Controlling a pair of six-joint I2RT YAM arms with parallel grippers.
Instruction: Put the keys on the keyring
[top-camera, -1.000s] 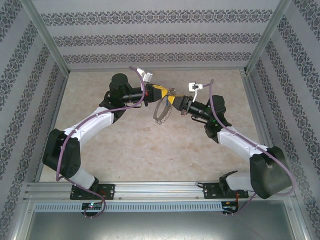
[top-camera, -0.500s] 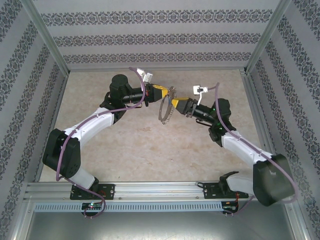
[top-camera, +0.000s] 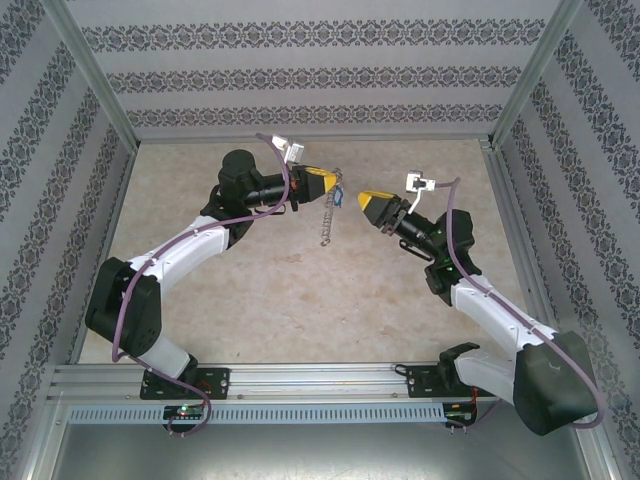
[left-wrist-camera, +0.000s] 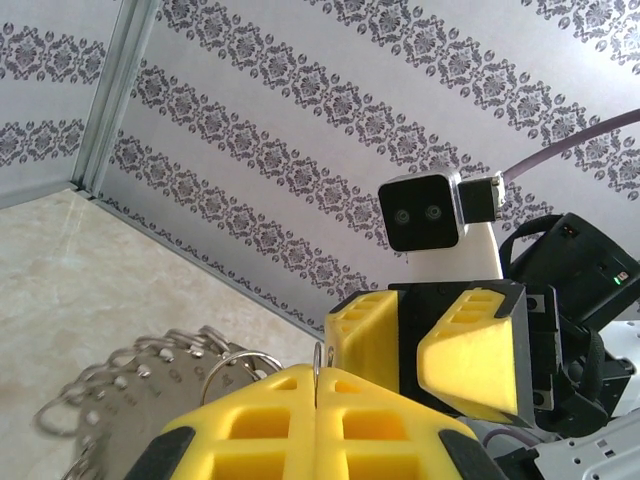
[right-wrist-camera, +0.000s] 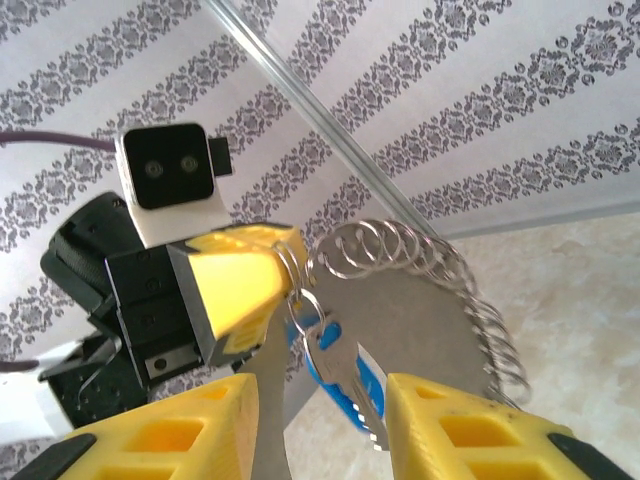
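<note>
My left gripper (top-camera: 329, 184) is shut on a thin wire ring at the top of the keyring (top-camera: 326, 222), which hangs below it above the table. In the right wrist view the keyring (right-wrist-camera: 430, 310) is a grey disc edged with several small silver rings. The keys (right-wrist-camera: 350, 365), silver with a bright blue head, dangle from a ring beside the left gripper (right-wrist-camera: 285, 262). My right gripper (top-camera: 366, 200) stands open a short way to the right, apart from the keyring. Its fingers (right-wrist-camera: 170, 430) point toward the hanging keys without touching them. From the left wrist, my left gripper (left-wrist-camera: 318, 375) pinches the wire and the right gripper (left-wrist-camera: 415, 335) faces it.
The beige table (top-camera: 300, 290) is enclosed by patterned walls (top-camera: 300, 75) with metal posts at the corners. An aluminium rail (top-camera: 320, 380) carrying both arm bases runs along the near edge. A purple cable (top-camera: 455, 250) trails along the right arm.
My right gripper has opened and drawn back to the right, away from the keyring. The keyring has swung to hang edge-on from my left gripper, which stayed shut in place.
</note>
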